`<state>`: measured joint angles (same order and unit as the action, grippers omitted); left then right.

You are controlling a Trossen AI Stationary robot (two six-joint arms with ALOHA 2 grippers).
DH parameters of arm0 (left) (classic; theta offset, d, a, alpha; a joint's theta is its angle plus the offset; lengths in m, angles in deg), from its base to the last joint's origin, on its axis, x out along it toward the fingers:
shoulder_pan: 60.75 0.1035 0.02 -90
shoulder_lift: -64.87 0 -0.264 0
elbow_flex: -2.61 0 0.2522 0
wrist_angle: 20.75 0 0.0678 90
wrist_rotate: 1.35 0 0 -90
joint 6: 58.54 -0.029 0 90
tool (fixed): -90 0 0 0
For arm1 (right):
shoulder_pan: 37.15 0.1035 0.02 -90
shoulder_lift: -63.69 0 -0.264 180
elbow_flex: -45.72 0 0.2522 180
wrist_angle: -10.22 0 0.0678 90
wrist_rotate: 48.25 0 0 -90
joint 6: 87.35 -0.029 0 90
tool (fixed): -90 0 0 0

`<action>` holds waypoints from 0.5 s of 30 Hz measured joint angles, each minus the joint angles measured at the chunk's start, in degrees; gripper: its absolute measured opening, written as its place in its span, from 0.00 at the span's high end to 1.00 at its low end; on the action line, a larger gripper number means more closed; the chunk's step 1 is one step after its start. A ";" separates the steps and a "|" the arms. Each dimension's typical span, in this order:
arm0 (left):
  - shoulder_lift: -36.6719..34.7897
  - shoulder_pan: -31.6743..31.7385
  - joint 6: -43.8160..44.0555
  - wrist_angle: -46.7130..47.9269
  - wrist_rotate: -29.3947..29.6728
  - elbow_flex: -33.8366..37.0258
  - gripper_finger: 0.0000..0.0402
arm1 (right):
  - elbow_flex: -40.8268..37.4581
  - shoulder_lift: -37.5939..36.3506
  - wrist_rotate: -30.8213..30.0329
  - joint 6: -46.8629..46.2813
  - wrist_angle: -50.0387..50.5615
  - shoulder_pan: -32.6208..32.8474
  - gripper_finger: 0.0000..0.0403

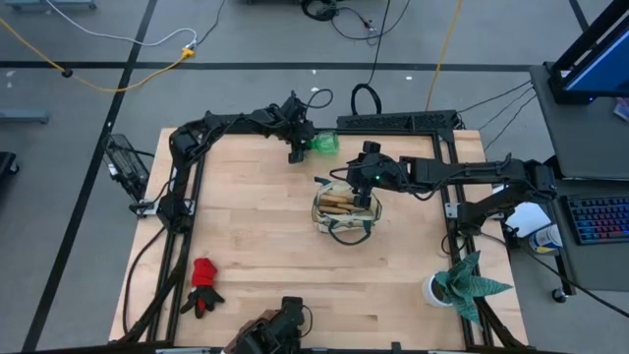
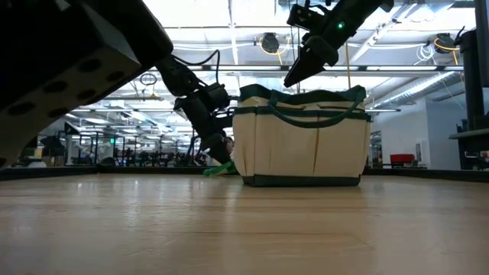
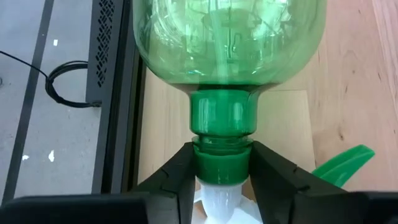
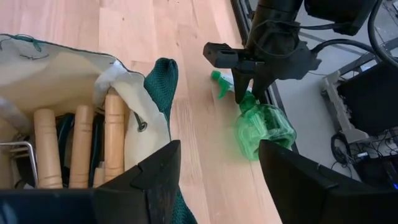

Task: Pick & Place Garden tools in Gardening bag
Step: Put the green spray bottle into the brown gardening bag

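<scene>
The green spray bottle (image 1: 322, 144) lies on its side near the table's far edge, also seen as the bottle (image 4: 264, 127) in the right wrist view. My left gripper (image 3: 222, 168) is down at its neck and shut on it. The cream-and-green gardening bag (image 1: 344, 211) stands upright mid-table with several wooden tool handles (image 4: 78, 143) inside. Just above the bag's rim hovers my right gripper (image 4: 217, 180), open with nothing between its fingers. A red glove (image 1: 203, 275) lies flat near the front left. My left gripper pinches the bottle's green collar (image 3: 222, 155), between the clear belly and the white spray head, with one finger on each side. The fingers (image 4: 239, 84) slant down from above and lie across the bottle. The bottle lies on the table on its side.
A spiky green potted plant (image 1: 467, 280) stands at the front right corner. A dark object (image 1: 280, 324) sits at the near edge. Black frame rails (image 1: 393, 122) run along the far edge right behind the bottle. Bare wood lies between the bag and the glove.
</scene>
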<state>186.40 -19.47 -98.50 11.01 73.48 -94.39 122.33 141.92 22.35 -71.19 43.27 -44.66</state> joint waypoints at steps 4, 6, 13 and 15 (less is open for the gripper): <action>-0.10 -0.20 -0.06 1.02 0.07 -0.02 0.66 | 0.00 0.00 0.00 0.00 0.00 0.00 0.48; -0.81 -0.41 -0.08 2.69 0.46 -0.02 0.63 | 0.00 0.00 -0.01 0.00 -0.02 0.00 0.48; -4.08 -1.49 0.74 4.68 3.78 0.02 0.69 | 0.00 0.00 -0.01 -0.02 0.00 0.00 0.48; -5.12 -1.64 1.69 5.85 4.92 0.02 0.69 | 0.00 0.00 -0.02 -0.02 0.00 0.02 0.48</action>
<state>181.29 -21.11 -96.81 16.86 78.40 -94.37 122.33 141.92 22.33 -71.21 43.27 -44.64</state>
